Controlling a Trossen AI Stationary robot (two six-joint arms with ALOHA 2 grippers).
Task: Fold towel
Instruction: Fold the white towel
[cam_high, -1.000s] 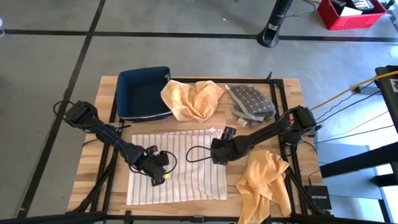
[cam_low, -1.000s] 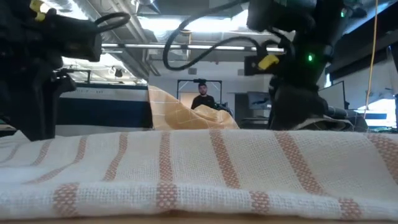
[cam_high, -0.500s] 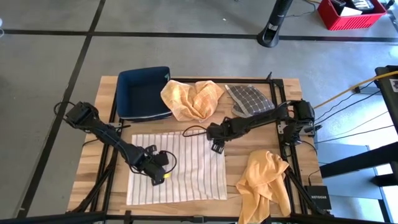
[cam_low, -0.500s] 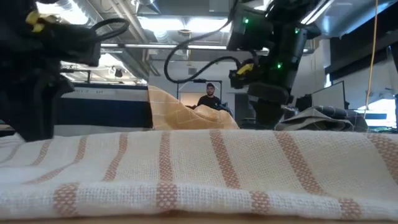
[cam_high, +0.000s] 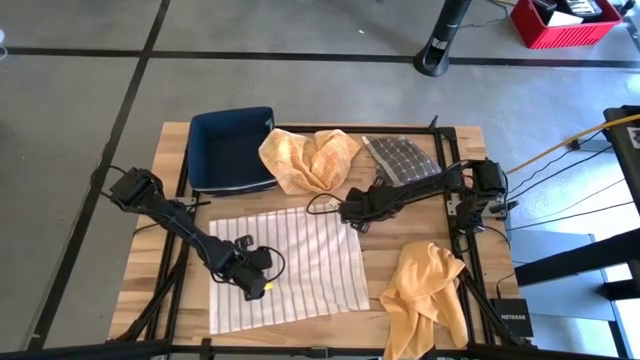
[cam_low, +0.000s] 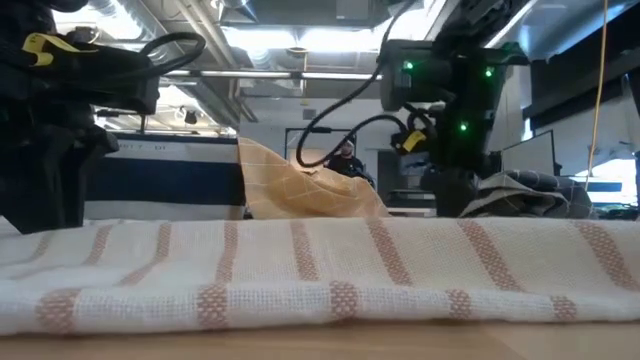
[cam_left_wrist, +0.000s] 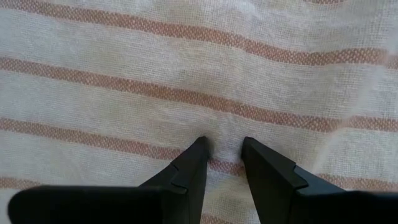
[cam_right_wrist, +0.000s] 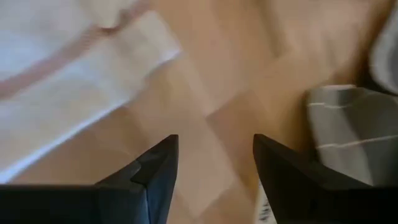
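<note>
Towel lies flat on the bench, pinned by the left hand with fingers slightly apart, so the open, empty right hand can probably reach its corner.

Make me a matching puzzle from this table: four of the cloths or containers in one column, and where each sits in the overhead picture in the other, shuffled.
Things:
1. white towel with thin reddish stripes
2. dark blue rectangular bin
3. grey checked cloth
4. crumpled orange cloth hanging over the table edge

Places in the overhead picture:
A. back left of the table
B. front right corner
C. spread flat at the front middle, under the left gripper
D. back right, beyond the right gripper

Pairs: 1-C, 2-A, 3-D, 4-B
</note>
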